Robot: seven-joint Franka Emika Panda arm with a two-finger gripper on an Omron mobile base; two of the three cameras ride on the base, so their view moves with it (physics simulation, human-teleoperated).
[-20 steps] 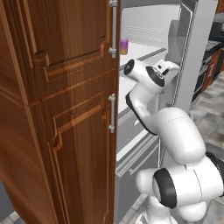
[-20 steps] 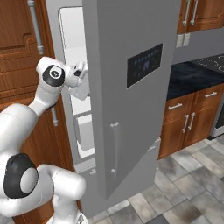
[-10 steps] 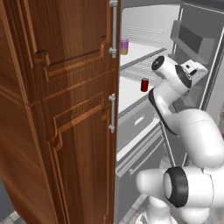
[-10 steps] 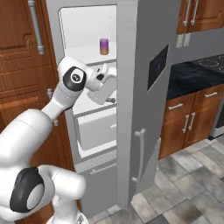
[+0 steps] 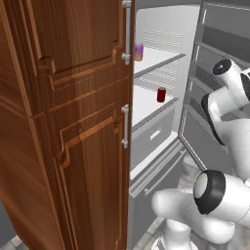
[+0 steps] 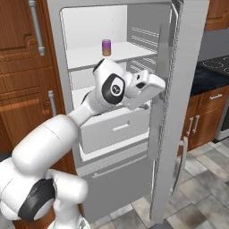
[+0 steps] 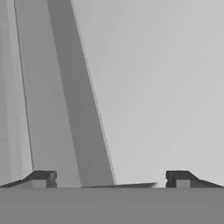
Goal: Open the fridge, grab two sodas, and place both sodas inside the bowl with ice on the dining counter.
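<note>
The fridge [image 5: 161, 29] [image 6: 89, 27] stands open, its door [image 6: 179, 112] [image 5: 215, 63] swung wide to the right. A purple-over-orange soda [image 5: 138, 52] [image 6: 106, 47] stands on the upper white shelf. A red soda [image 5: 161, 94] stands on the shelf below it. My gripper [image 6: 154, 85] is at the door's inner side, well right of the shelves. In the hand view my gripper [image 7: 111, 179] is open, fingertips [image 7: 43, 178] wide apart with nothing between them, facing the grey door lining. The bowl and the dining counter are out of view.
A tall brown wooden cabinet [image 5: 73, 122] [image 6: 22, 89] flanks the fridge on the left. A white drawer [image 6: 116, 127] sits under the lower shelf. Right of the door are a dark worktop [image 6: 205, 76] over wooden cabinets and a tiled floor [image 6: 201, 179].
The fridge door has swung much wider open to the right, and my arm has gone with it. The red soda has come into sight. The gripper has stayed open.
</note>
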